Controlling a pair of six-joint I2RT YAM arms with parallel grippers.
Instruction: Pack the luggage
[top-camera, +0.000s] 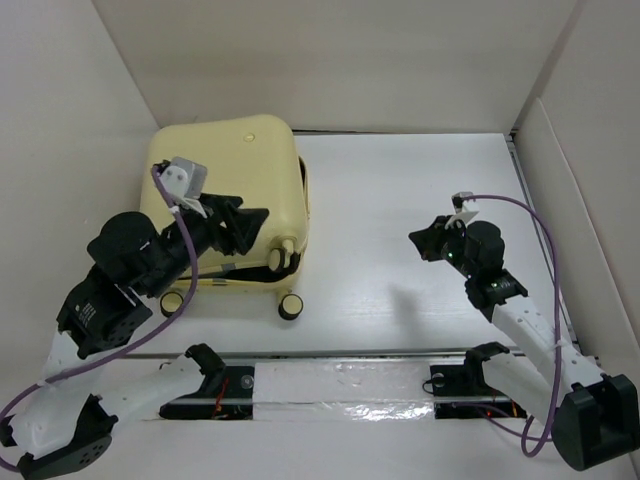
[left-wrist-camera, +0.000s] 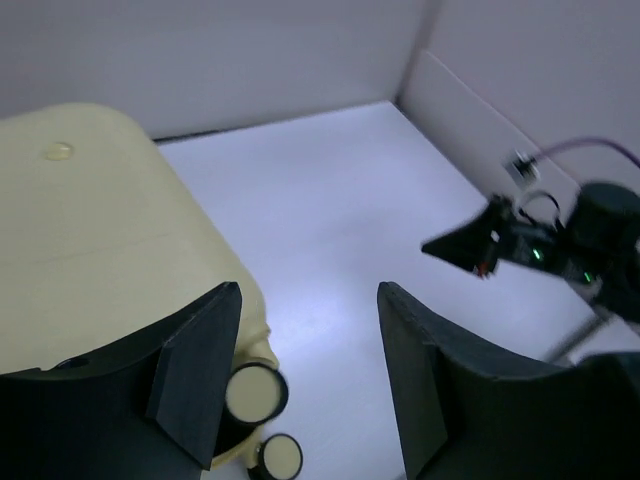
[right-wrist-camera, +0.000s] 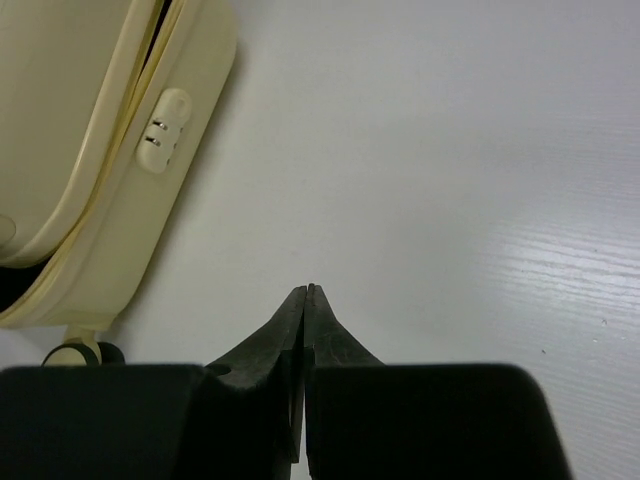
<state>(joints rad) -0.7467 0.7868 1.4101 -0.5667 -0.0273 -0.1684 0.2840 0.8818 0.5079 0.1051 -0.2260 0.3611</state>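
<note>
The luggage (top-camera: 228, 170), a pale yellow hard-shell suitcase, lies flat at the table's back left with its lid down. A thin dark gap shows along its seam. Its wheels (top-camera: 290, 306) point toward the near edge. My left gripper (top-camera: 258, 228) hovers over the shell's near right corner, open with nothing between its fingers. In the left wrist view the gripper (left-wrist-camera: 308, 295) frames bare table, with the luggage (left-wrist-camera: 90, 230) and two wheels (left-wrist-camera: 255, 393) beside the left finger. My right gripper (top-camera: 418, 240) is shut and empty, right of the suitcase. In the right wrist view its tips (right-wrist-camera: 308, 290) point at the table, the luggage (right-wrist-camera: 90, 150) at upper left.
White walls (top-camera: 330, 60) enclose the table at the back and both sides, and a panel (top-camera: 575, 200) leans along the right. A small combination lock (right-wrist-camera: 160, 130) sits on the suitcase's side. A taped rail (top-camera: 340, 385) runs between the arm bases at the near edge.
</note>
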